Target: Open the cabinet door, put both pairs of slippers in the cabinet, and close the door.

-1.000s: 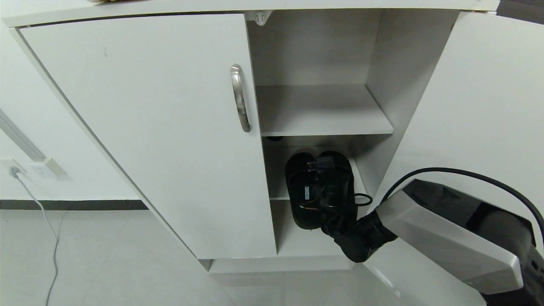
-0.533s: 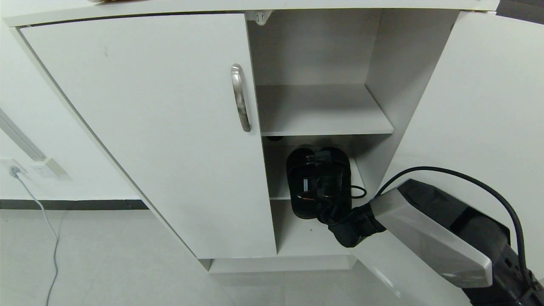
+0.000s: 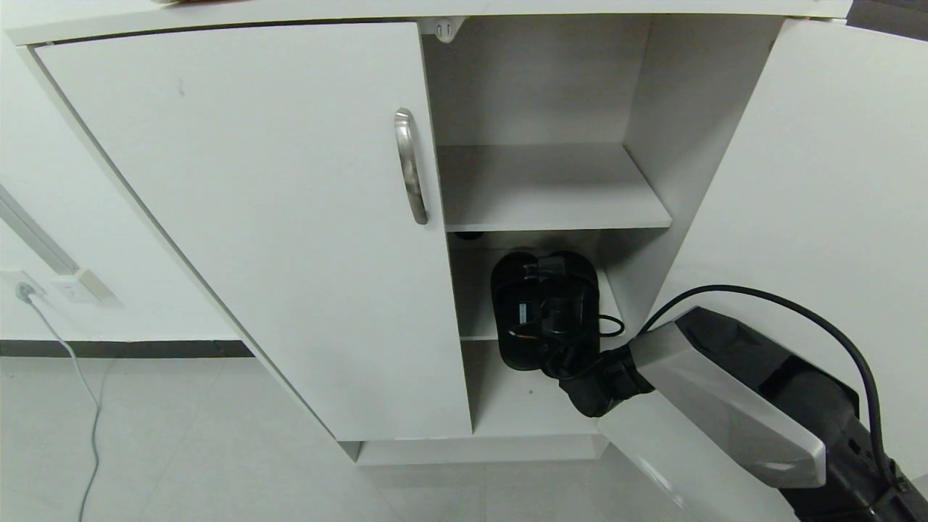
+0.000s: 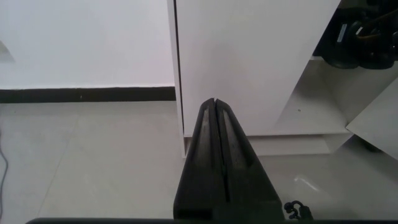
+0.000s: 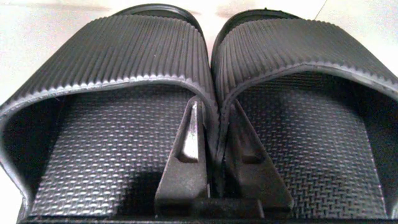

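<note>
Slippers [image 3: 545, 308] pushed farther into cabinet [image 3: 674, 145] since a second ago, carried by right gripper [image 5: 214, 134], clamped on their two touching inner straps. Long axis near-to-far, toes far, over middle shelf [image 3: 470, 330]; heels overhang. Left gripper [image 4: 214, 109] pressed together, empty, leftward. Sole contact unclear.

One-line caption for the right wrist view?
Right gripper shut on the adjoining inner edges of a black slipper pair, one finger inside each.

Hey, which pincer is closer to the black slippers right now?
Right. The right pincer is clamped on the slippers' inner edges inside the cabinet; the left pincer hangs shut above the floor, outside the closed door, well away.
</note>
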`<state>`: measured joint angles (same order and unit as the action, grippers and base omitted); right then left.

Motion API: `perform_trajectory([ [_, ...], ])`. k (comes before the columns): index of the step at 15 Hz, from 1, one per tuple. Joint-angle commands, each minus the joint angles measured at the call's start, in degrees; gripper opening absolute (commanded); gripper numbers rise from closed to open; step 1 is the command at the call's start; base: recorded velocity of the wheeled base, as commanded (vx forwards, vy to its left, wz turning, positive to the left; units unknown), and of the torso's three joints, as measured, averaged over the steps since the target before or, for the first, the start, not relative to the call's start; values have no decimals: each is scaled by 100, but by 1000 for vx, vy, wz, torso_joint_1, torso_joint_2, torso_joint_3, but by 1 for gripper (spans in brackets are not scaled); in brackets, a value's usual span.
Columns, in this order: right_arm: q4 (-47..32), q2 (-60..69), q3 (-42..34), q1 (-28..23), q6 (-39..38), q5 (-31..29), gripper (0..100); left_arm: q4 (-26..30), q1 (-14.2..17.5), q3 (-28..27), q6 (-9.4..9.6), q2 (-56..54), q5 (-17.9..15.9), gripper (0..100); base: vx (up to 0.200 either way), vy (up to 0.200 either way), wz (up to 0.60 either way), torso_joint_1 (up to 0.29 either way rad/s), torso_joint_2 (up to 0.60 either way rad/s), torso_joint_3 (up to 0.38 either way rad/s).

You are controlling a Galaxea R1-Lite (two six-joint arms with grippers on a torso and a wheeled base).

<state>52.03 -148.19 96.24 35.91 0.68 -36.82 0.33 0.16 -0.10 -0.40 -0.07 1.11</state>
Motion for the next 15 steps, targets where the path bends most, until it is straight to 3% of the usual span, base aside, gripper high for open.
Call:
perform_trajectory([
  [1, 9, -26, 26, -5, 2, -1, 0, 2, 2, 1, -4, 7, 3, 0, 0, 0, 0, 0, 0, 0],
  [3, -53, -26, 26, 3, 2, -1, 0, 2, 2, 1, 5, 7, 3, 0, 0, 0, 0, 0, 0, 0],
  [4, -70, -26, 43, 3, -7, -1, 100, 2, 2, 1, -4, 7, 12, 0, 0, 0, 0, 0, 0, 0],
  [8, -105, 1, -80, 3, -16, -1, 100, 2, 2, 1, -4, 7, 21, 0, 0, 0, 0, 0, 0, 0],
  [15, 738, 1169, -1996, 355, -24, -54, 100, 2, 2, 1, 14, 7, 38, 0, 0, 0, 0, 0, 0, 0],
])
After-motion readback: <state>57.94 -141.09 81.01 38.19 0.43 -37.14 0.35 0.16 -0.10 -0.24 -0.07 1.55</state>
